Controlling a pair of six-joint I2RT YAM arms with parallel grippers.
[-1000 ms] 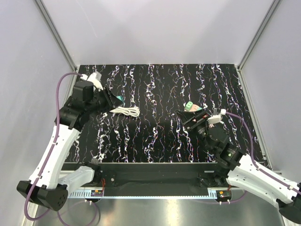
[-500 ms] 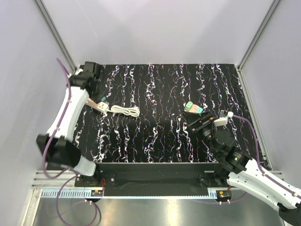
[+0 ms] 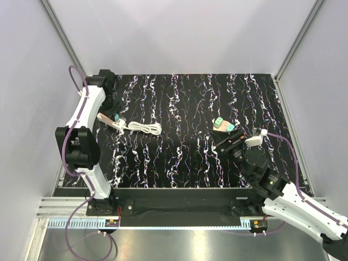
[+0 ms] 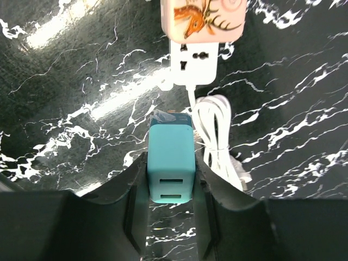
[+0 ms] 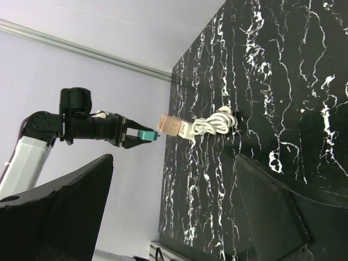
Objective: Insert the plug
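My left gripper (image 4: 171, 182) is shut on a teal plug (image 4: 171, 157), gripping its two sides, with the prongs pointing away from the camera. Just beyond the plug lies the power strip (image 4: 193, 60), white with a pink deer-print end and one socket face showing. In the top view the left gripper (image 3: 113, 110) hangs at the far left over the strip (image 3: 120, 126), with the plug (image 3: 116, 117) a little short of it. The right wrist view shows the plug (image 5: 145, 134) close to the strip's end (image 5: 173, 125), apart from it. My right gripper (image 3: 230, 142) is open and holds nothing.
A coiled white cable (image 3: 145, 128) runs from the strip toward the middle. A small green and pink adapter (image 3: 223, 124) lies just beyond the right gripper. The left wall and corner post (image 3: 65, 49) stand close to the left arm.
The left arm swung back into the far left corner, carrying the plug from beside the cable coil to the strip's socket end. The right gripper shifted slightly.
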